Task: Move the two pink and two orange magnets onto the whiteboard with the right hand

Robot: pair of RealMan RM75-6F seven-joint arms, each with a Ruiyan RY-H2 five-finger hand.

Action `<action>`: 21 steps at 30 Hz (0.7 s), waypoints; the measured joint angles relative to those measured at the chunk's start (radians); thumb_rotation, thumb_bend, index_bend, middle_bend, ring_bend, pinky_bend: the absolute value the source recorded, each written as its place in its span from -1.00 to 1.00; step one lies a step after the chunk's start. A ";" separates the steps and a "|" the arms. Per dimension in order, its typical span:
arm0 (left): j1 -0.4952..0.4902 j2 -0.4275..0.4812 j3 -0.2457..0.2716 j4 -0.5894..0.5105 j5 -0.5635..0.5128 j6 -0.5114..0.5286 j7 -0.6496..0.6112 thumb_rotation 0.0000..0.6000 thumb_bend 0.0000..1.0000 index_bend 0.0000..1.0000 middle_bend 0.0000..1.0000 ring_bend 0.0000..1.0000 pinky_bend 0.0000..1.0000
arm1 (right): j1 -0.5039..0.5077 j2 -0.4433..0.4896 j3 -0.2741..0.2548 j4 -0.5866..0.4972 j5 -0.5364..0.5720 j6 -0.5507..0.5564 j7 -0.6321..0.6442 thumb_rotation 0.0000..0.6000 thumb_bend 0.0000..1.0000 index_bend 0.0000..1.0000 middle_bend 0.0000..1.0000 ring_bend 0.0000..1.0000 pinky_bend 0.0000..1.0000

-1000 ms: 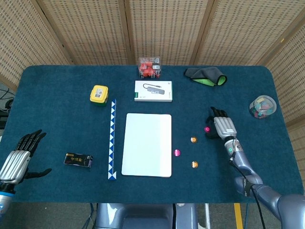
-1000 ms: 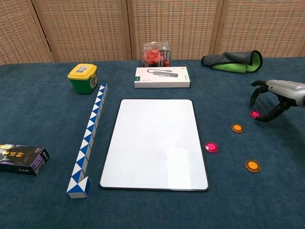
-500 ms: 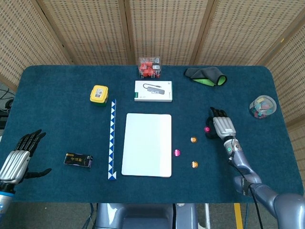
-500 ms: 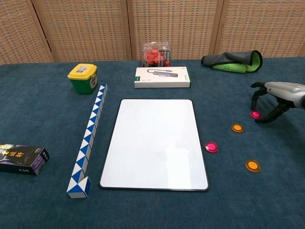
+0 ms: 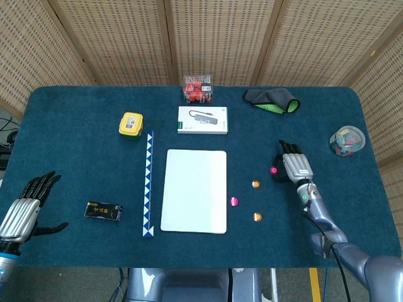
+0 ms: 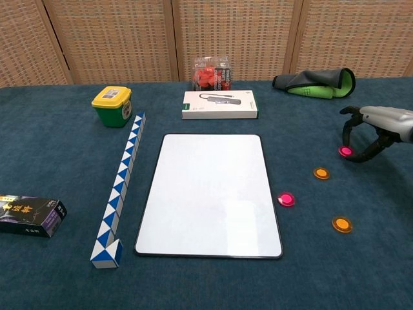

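Note:
The whiteboard lies flat mid-table. My right hand is to its right and pinches one pink magnet between thumb and a finger, just off the cloth. The other pink magnet lies next to the board's right edge. One orange magnet sits between the board and the hand; the second orange magnet is nearer the front. My left hand is held open above the table's front left, seen only in the head view.
A blue-white snake puzzle runs along the board's left side. Behind the board are a white box and a red-filled clear box. There is also a yellow-lidded tub, a grey-green cloth, a black box and a jar.
My right hand's fingers have closed around the pink magnet, and the magnet has risen slightly. The left hand has not moved.

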 measured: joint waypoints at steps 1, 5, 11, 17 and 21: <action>0.000 0.000 0.000 -0.001 0.000 -0.001 0.000 1.00 -1.00 -1.00 -1.00 -1.00 -1.00 | 0.003 0.006 0.002 -0.015 -0.002 0.002 0.001 1.00 -0.27 0.14 -1.00 -1.00 -1.00; -0.002 0.000 0.000 -0.003 -0.001 -0.004 0.001 1.00 -1.00 -1.00 -1.00 -1.00 -1.00 | 0.041 0.038 0.023 -0.108 -0.004 -0.013 -0.010 1.00 -0.27 0.14 -1.00 -1.00 -1.00; -0.004 0.002 -0.001 -0.004 -0.004 -0.008 0.000 1.00 -1.00 -1.00 -1.00 -1.00 -1.00 | 0.136 0.041 0.067 -0.187 0.042 -0.078 -0.115 1.00 -0.27 0.14 -1.00 -1.00 -1.00; -0.002 0.005 0.000 -0.004 -0.010 -0.009 -0.006 1.00 -1.00 -1.00 -1.00 -1.00 -1.00 | 0.237 -0.012 0.108 -0.191 0.132 -0.133 -0.244 1.00 -0.27 0.14 -1.00 -1.00 -1.00; 0.000 0.006 0.000 -0.003 -0.011 -0.008 -0.008 1.00 -1.00 -1.00 -1.00 -1.00 -1.00 | 0.291 -0.045 0.134 -0.201 0.191 -0.150 -0.307 1.00 -0.27 0.14 -1.00 -1.00 -1.00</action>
